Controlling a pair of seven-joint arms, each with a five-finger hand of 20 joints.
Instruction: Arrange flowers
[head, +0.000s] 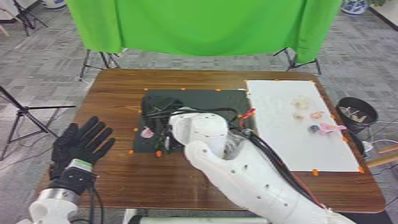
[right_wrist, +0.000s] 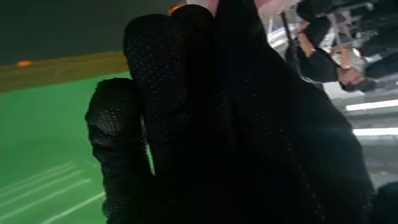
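A bright green cloth (head: 200, 25) hangs beyond a brown wooden worktop (head: 120, 185) in a room with grey patterned carpet (head: 160, 62), where slim black tripods (head: 28, 111) stand around you. Across the worktop, small orange markers (head: 315, 172) dot the borders of a flat black mat (head: 182, 93) and, just to its right, a long white sheet (head: 289, 150).

The artificial-looking flowers lie on that sheet, toward its right side: a loose group of pale cream and peach blooms (head: 301, 103) farther from you, and a pink bloom (head: 332, 128) nearer, with a small blue-grey piece (head: 314, 129) beside it. A pale pink petal-like piece (head: 147, 133) shows at the left edge of the mat. To the right of the worktop is a round black bin (head: 357, 111) with pale items inside.

Your left hand (head: 80, 142), gloved in black fabric, is released, its fingers straight and spread above the near left part of the worktop. Your white right arm (head: 240, 175) extends over the mat, with your black-gloved right hand (head: 163, 105) above the mat's far left part. In the right wrist view, pink material (right_wrist: 202, 4) appears by that hand; whether it is grasping anything, you cannot tell.
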